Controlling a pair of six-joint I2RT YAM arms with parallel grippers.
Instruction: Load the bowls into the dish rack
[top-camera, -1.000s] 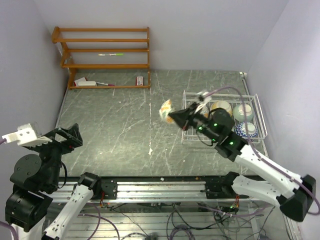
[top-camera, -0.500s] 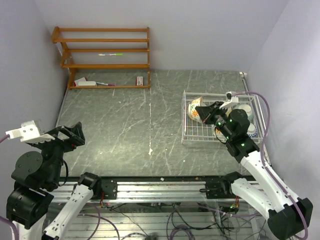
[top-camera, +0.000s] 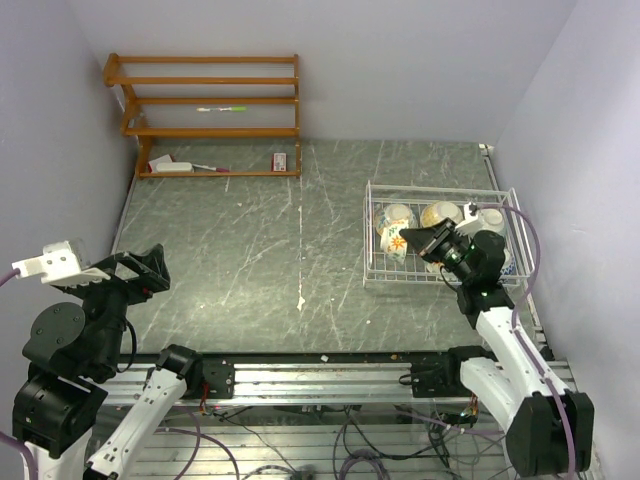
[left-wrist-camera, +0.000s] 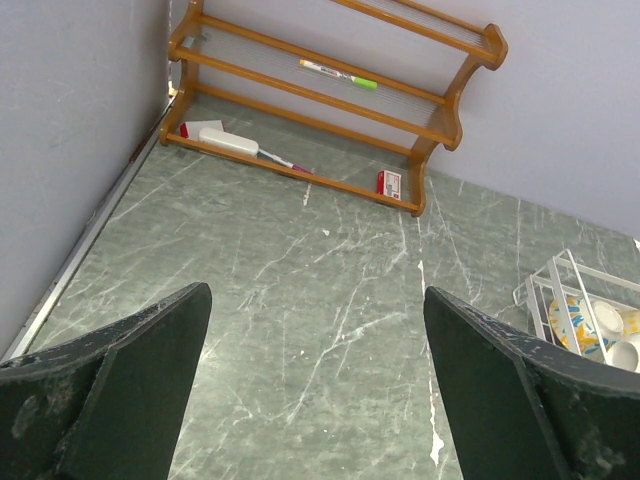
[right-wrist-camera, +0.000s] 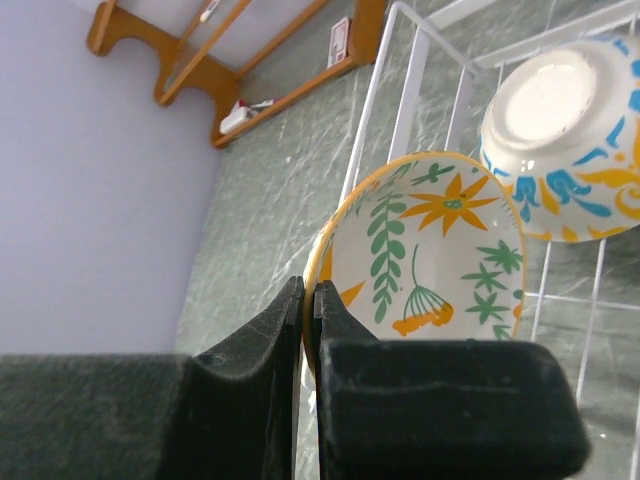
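— Two grippers: how do they stand?
— My left gripper (left-wrist-camera: 315, 300) hangs spread wide over the tabletop's near left. My right gripper (right-wrist-camera: 305, 300) pinches the rim of a cream floral bowl (right-wrist-camera: 430, 250), tilted inside the dish rack (top-camera: 440, 185) by the right edge. The blue-yellow bowl (right-wrist-camera: 560, 130) lies just beyond it.
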